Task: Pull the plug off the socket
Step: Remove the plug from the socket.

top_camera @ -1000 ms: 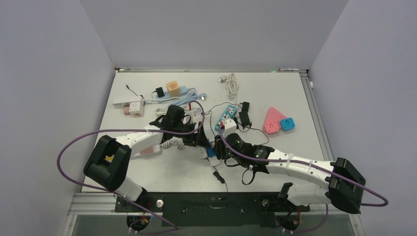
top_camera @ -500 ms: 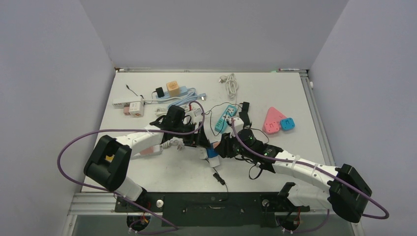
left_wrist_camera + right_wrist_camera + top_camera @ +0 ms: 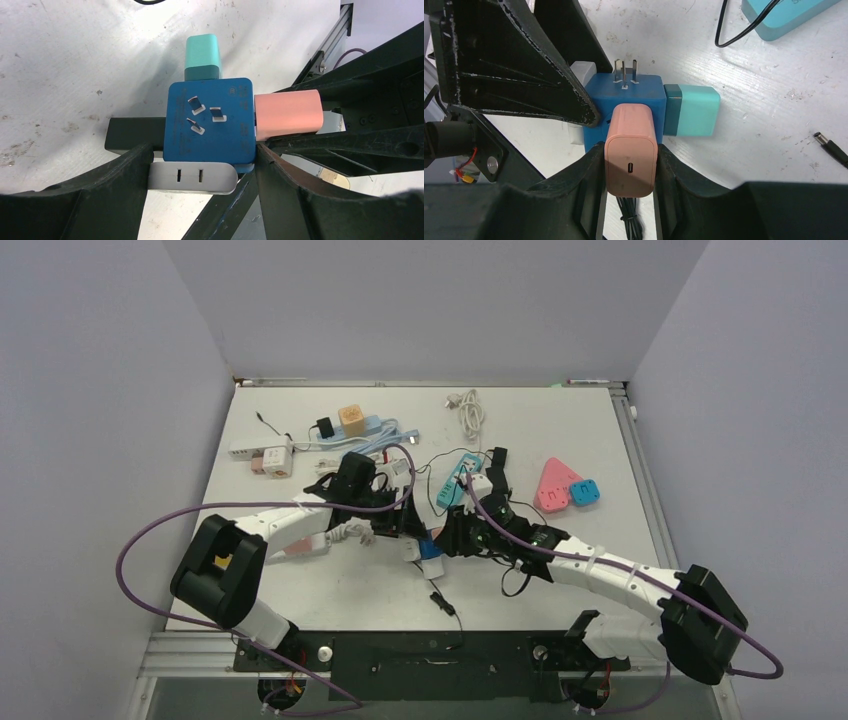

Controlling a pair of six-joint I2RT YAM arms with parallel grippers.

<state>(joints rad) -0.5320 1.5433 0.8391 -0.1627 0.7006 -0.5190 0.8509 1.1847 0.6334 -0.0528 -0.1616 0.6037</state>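
- Grip on both sides is unchanged from a second ago: the left gripper clamps the blue socket cube between its two fingers, and the right gripper is closed on the pink plug.
- Pink plug still sits flush against one side face of the cube; no gap shows between them in either wrist view.
- Cube stays at almost the same spot, mid-table towards the near edge, between the two wrists, its three metal prongs pointing up.
- Right arm's pose is what has changed: in the top view its forearm and elbow have swung a little towards the near edge, and the loose black cable under it lies differently.
- Left arm looks as it did before.
- Teal plug is still seated in the cube's far face and a white plug in the face nearest the left wrist camera.
- Table behind them holds the same scatter of adapters and cords.
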